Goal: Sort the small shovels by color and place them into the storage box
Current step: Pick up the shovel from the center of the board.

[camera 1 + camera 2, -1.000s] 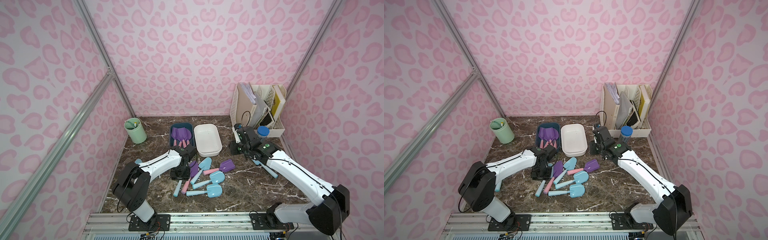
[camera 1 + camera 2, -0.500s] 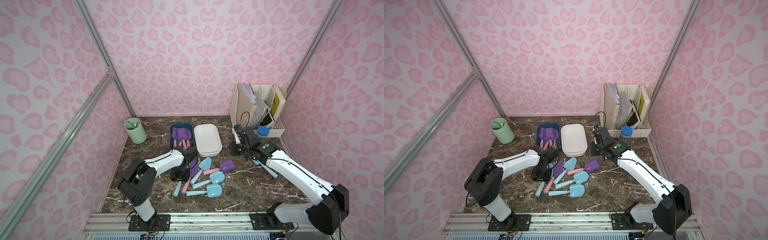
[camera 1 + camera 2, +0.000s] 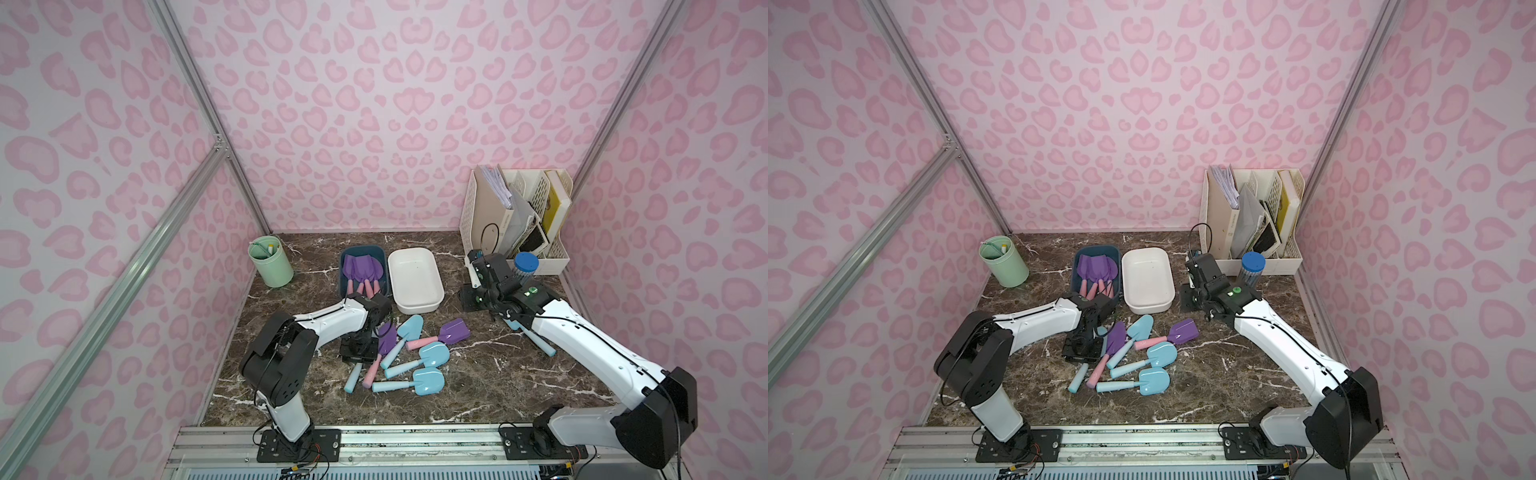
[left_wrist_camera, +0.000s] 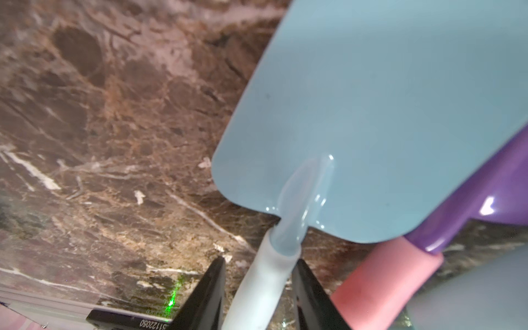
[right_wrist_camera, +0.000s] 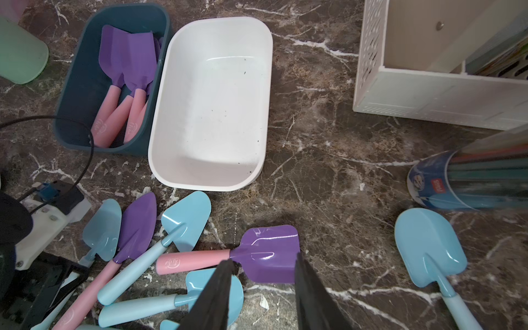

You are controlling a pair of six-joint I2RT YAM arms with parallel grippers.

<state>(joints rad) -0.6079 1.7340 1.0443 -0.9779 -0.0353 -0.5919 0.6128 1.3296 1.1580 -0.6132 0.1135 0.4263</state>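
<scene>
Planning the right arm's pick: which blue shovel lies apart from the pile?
The blue shovel beside the pencil tube, alone; most of the others lie heaped together.

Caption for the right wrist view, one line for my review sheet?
Right gripper, jaws apart, facing loose shovels; purple shovels in the blue box, white box empty.

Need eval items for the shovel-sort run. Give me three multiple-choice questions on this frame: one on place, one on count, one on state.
1. Dark blue bin relative to white bin: A side by side; B nested; C far apart.
2. Purple-bladed shovels lying loose on the table: A none; B two; C five.
3. White bin is: A empty; B full; C overturned.

1 A: their long walls run next to each other.
2 B: a second one lies in the same pile; the other purple ones are in the dark blue bin.
3 A: it stands upright, only bare floor inside.
</scene>
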